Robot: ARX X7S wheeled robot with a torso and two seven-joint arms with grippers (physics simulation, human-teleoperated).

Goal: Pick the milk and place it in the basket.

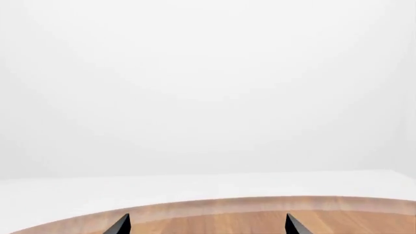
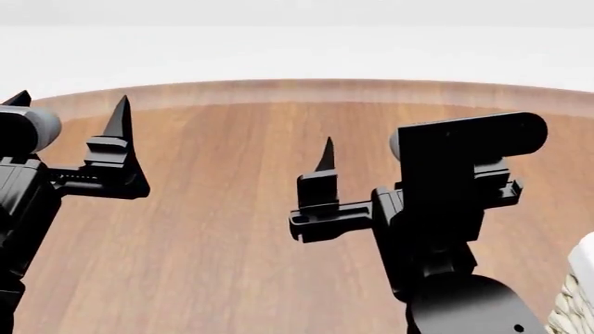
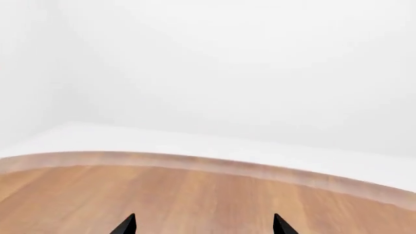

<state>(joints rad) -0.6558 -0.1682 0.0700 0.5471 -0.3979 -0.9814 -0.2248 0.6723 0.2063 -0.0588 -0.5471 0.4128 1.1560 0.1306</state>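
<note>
Both black grippers hover empty w/ jaws wide over the round brown wooden surface: left gripper, right gripper. Cream woven wicker basket barely shows at head view's lower right edge; milk not visible

A round-edged wooden table fills most of the head view, its top a warm reddish-brown with grain running lengthwise away from the camera. A paler band rims its curved far edge. Beyond that edge lies a flat, pale white floor, and behind the floor rises a plain white wall. In the right wrist view two walls meet in a faint corner beyond the table. The light is soft and even.
</note>
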